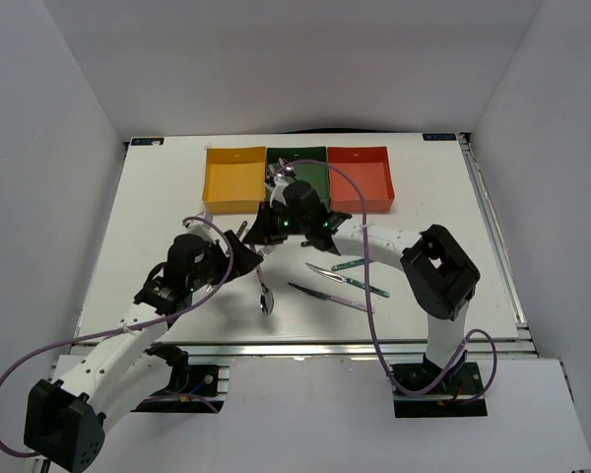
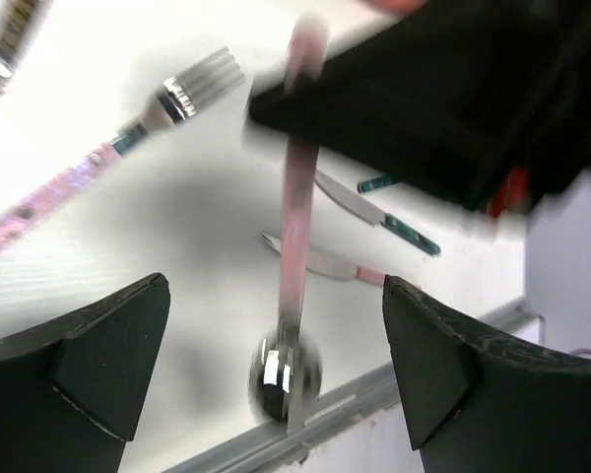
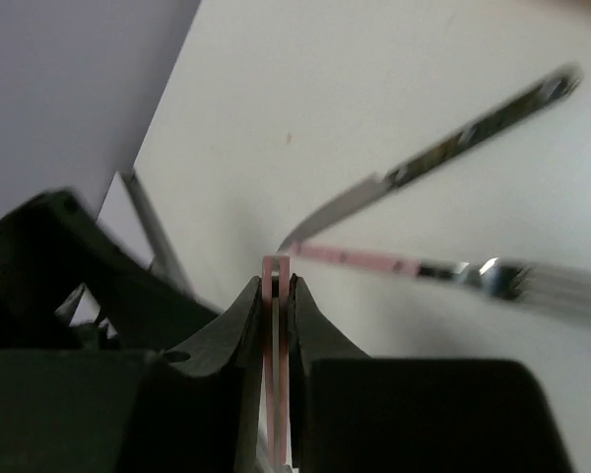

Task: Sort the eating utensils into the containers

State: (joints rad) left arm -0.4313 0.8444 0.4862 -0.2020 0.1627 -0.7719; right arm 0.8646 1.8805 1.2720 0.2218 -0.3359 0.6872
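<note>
A pink-handled spoon (image 1: 264, 296) hangs bowl down over the table's near middle. My right gripper (image 3: 278, 288) is shut on the top end of its handle, and shows from above at the right gripper (image 1: 266, 229). In the left wrist view the spoon (image 2: 284, 370) sits between the wide-open fingers (image 2: 108, 345) of my left gripper (image 2: 276, 325), which touch nothing. The yellow bin (image 1: 234, 182), green bin (image 1: 312, 158) and red bin (image 1: 360, 179) stand in a row at the back. A utensil (image 1: 281, 173) lies in the green bin.
On the table right of the spoon lie a teal-handled knife (image 1: 347, 281), a pink-handled knife (image 1: 325, 296) and a short teal piece (image 1: 348, 263). A pink-handled fork (image 3: 453, 271) and a dark-handled knife (image 3: 443, 148) lie beyond the right fingers. The table's front rail (image 2: 276, 439) runs just below the spoon.
</note>
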